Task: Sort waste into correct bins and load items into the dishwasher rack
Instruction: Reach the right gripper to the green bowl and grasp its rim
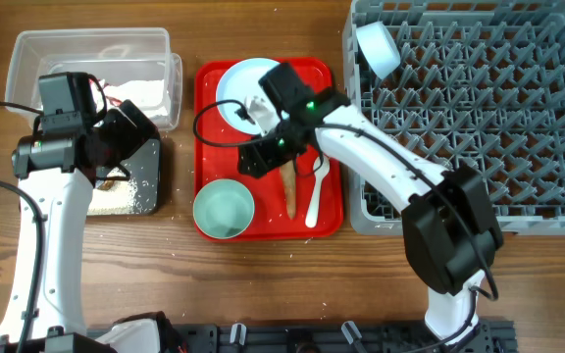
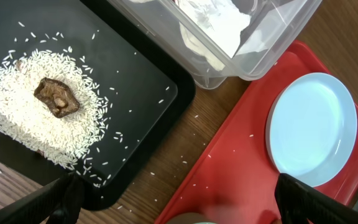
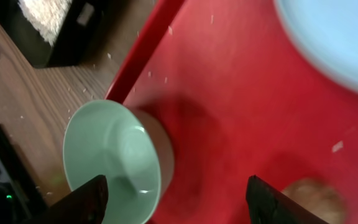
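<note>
The pale blue plate (image 1: 243,83) lies at the back of a red tray; it also shows in the left wrist view (image 2: 312,127). A pale blue bowl (image 1: 224,208) stands at the tray's front left, and a second bowl (image 1: 378,47) sits in the grey rack (image 1: 479,108). The carrot-like stick (image 1: 291,191) and white spoon (image 1: 314,191) lie on the tray. My right gripper (image 3: 176,199) is open and empty beside the bowl (image 3: 114,162). My left gripper (image 2: 179,199) is open and empty by the black tray (image 2: 142,68), which holds rice (image 2: 17,106) and a brown lump (image 2: 56,96). The clear tub (image 2: 229,56) holds white paper (image 2: 219,22). The yellow cup is out of view.
The red tray (image 1: 328,211) lies between the black tray (image 1: 150,191) and the rack. Loose rice grains are scattered on the wood (image 2: 185,163) and on the red tray (image 2: 229,168). The clear tub (image 1: 91,44) stands at the back left.
</note>
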Available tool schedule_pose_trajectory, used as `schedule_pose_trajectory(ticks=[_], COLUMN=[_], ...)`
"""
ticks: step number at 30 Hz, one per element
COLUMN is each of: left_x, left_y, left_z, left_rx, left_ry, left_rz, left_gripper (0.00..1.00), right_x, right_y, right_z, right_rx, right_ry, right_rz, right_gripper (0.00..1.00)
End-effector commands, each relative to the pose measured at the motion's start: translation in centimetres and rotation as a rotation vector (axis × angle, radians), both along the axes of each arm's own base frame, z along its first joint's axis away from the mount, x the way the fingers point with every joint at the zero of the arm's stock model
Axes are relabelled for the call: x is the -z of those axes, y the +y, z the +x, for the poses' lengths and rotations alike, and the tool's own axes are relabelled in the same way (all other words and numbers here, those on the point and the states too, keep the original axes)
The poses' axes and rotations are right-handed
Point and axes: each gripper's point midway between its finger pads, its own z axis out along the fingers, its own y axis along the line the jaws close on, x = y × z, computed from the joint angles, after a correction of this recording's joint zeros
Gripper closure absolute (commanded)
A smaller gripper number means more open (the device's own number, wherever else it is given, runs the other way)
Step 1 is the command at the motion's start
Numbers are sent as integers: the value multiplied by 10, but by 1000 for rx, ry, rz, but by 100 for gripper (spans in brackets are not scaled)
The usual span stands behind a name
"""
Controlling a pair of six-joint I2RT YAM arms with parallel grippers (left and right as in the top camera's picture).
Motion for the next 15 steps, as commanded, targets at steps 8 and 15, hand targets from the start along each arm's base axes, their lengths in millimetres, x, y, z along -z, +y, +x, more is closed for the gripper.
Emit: schedule_pose_trajectory(ticks=[8, 15], left_x=[-8, -8], left_y=[4, 4], left_z=[2, 2], left_rx=[-9, -9], left_ry=[-23, -23], left_rz=[9, 9], left_gripper=[0, 0], right_x=[44, 58], right_y=[-6, -2], right_z=[-31, -37], right_rx=[249, 280], right_ry=[178, 226], right_rz=[-92, -114], right_gripper=[60, 64])
